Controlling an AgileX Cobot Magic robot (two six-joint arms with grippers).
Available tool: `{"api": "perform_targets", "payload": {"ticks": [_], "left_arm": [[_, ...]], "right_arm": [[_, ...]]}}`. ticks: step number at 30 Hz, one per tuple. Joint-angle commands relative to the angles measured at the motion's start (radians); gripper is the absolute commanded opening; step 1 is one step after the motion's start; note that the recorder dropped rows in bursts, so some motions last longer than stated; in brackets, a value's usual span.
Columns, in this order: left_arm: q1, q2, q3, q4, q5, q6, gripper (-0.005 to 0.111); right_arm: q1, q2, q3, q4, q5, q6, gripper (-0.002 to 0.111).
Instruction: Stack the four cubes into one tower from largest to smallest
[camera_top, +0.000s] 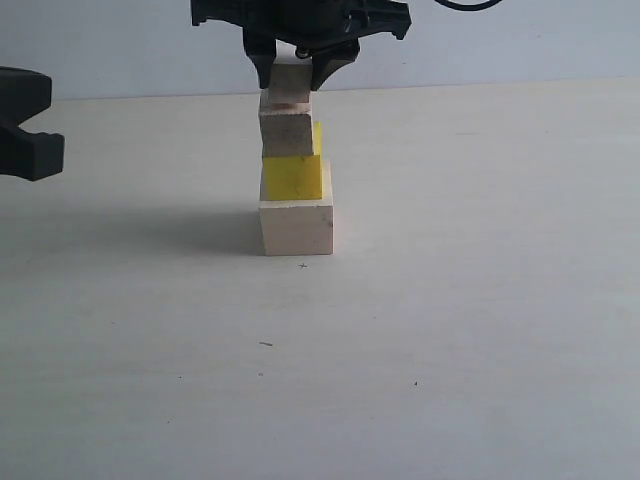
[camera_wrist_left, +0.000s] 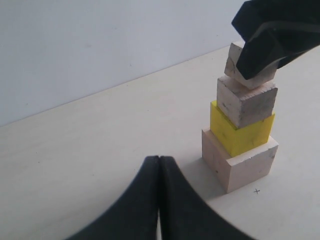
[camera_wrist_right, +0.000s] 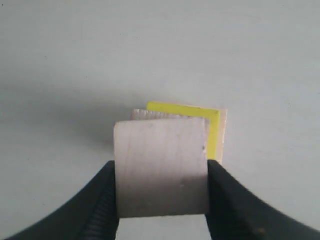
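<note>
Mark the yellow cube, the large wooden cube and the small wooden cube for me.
yellow cube (camera_top: 292, 178), exterior view, front face.
large wooden cube (camera_top: 297, 228), exterior view, front face.
small wooden cube (camera_wrist_right: 162, 167), right wrist view, top face.

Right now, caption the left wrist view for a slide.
Left gripper shut in foreground; right gripper holds small wooden cube atop medium wooden cube, yellow cube, large wooden cube.

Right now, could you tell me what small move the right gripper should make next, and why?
Probably open the right gripper slowly: the small pale wooden cube it clamps appears to rest on the medium pale wooden cube.
</note>
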Motion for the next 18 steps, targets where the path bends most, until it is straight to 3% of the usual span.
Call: {"api": "perform_targets", "payload": {"ticks": [1, 18], "left_arm": [[0.000, -0.007, -0.006, -0.003, -0.011, -0.006, 0.000], [0.000, -0.007, -0.006, -0.003, -0.011, -0.006, 0.000]], "right_arm": [[0.001, -0.012, 0.001, -0.005, -0.012, 0.005, 0.037], [0.001, -0.012, 0.001, -0.005, -0.010, 0.038, 0.057]]}}
